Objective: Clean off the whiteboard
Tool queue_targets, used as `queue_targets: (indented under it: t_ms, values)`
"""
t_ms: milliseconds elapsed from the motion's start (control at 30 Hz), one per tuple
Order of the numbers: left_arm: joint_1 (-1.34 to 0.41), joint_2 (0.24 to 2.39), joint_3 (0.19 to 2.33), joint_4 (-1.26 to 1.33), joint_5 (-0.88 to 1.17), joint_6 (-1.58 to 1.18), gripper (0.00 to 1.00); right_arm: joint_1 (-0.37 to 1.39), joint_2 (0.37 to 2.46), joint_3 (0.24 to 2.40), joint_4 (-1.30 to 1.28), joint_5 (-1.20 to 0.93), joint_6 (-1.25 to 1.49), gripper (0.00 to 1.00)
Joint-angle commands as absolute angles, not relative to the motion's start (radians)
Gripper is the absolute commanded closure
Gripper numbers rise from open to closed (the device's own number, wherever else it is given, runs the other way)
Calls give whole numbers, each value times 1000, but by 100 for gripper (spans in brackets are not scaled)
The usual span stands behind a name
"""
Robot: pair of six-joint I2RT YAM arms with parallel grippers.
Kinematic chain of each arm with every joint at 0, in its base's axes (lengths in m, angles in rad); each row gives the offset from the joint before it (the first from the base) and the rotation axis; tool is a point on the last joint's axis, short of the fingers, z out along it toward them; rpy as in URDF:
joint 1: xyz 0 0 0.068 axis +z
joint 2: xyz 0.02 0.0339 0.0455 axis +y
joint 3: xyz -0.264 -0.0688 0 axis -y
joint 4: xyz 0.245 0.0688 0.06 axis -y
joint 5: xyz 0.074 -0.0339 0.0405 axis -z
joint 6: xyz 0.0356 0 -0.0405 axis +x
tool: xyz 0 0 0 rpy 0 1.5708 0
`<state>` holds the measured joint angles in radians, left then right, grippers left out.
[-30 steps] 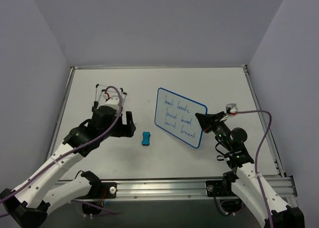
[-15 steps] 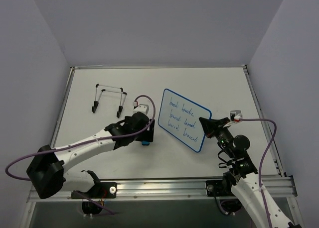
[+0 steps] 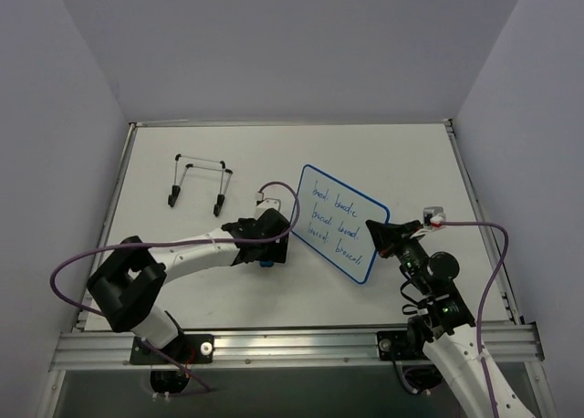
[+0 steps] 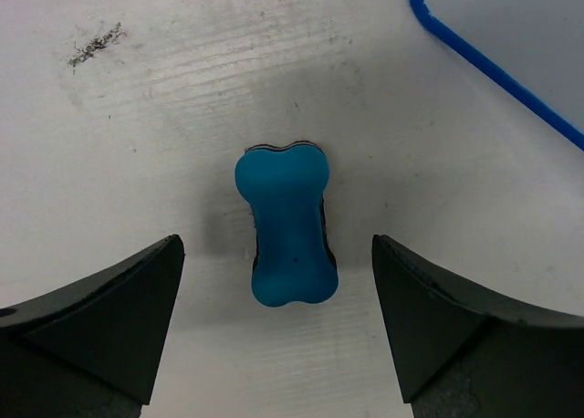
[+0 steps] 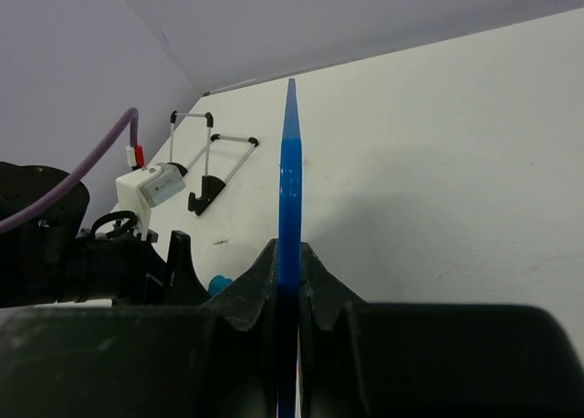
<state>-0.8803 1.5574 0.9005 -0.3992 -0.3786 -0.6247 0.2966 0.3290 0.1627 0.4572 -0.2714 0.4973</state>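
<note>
Left pincer [image 4: 275, 243] now straddles eraser [image 4: 287, 231] — scuffed white table [image 4: 182, 117], grey walls [image 3: 274, 44].

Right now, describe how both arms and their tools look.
Both the left arm and right arm have white links with black joints; a purple cable loops off each. The left tool and right tool are black with two wedge-shaped fingers. Green lights dot the right arm's joints.
</note>
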Motion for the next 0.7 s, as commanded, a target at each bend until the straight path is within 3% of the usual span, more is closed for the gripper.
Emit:
queue_targets:
  t_ms: [0, 300, 567, 667]
  values:
    - [-868, 1595, 942, -350, -387, -626, 10, 308, 311, 201, 410, -281, 486, 100]
    - [-856, 1649, 963, -331, -376, -612, 30, 314, 327, 190, 408, -287, 495, 100]
    - [-856, 1635, 962, -325, -382, -607, 31, 319, 359, 179, 428, -288, 495, 100]
    - [-856, 1635, 963, -330, -383, -604, 41, 324, 362, 179, 430, -281, 494, 100]
